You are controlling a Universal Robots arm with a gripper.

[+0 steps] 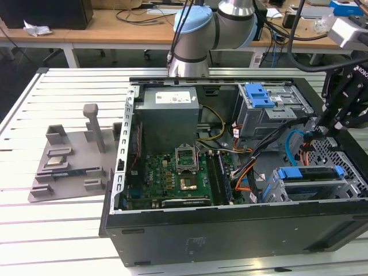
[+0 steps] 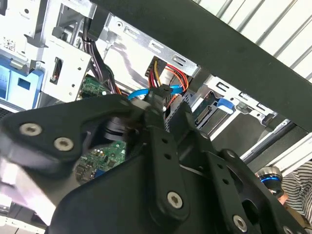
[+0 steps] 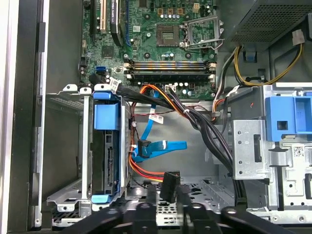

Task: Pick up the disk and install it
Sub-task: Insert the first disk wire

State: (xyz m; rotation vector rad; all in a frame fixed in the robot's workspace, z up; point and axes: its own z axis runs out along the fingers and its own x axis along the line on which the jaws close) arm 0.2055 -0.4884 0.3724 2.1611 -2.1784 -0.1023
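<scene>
The disk [image 1: 309,183] already stands in its cage at the case's [image 1: 230,227] four o'clock. The tool [image 3: 167,191] grips a plug [image 3: 169,180], probably for cabling.

Bright, even light from overhead. In the exterior view the white slatted table [image 1: 57,230] around the computer case [image 1: 230,236] glares, nearly washed out along the case's near side. The case's outer wall reads flat black. Inside the case, soft shadow lies below the power-supply box [image 1: 169,115]. First wrist view: no hard shadows, and the disk [image 3: 108,165] face sits dark in its cage. Second wrist view: the gripper [image 2: 158,105] body is close, dark and soft-edged. Table slats beyond the case are blown white.
</scene>
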